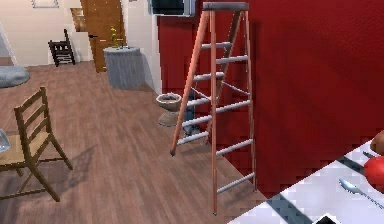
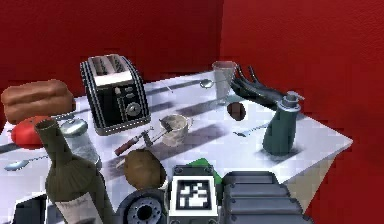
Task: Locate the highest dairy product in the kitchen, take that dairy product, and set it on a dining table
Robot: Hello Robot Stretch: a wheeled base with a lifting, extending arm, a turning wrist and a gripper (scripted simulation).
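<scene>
- gripper shows at the bottom edge of the arm side view as a dark round body, just left of a white square with black marks. its far end is lost against the clutter behind it, so i cannot tell whether it holds anything, or anything about its fingers.
- just behind it, on the white table, lies a brown potato. a dark bottle stands to the left and a green scrap lies to the right.
- farther back stands a black and chrome toaster. a bread loaf, a red round fruit and a glass jar sit to its left.
- a small pale cup stands near the toaster's right corner, and a reddish tool lies beside the cup.
- toward the arm side view's right, a grey-green spray bottle stands upright near the table's edge. beyond it are a brown egg-shaped thing, a clear glass and a dark figure.
- dairy product: i cannot tell which of these things, if any, it is.
- in the forward view the table's corner sits at the bottom right with a spoon on it.
- a ladder stands against the red wall, and a toilet sits on the floor beside it.
- a wooden chair stands at the left, and a wooden door is far back.
</scene>
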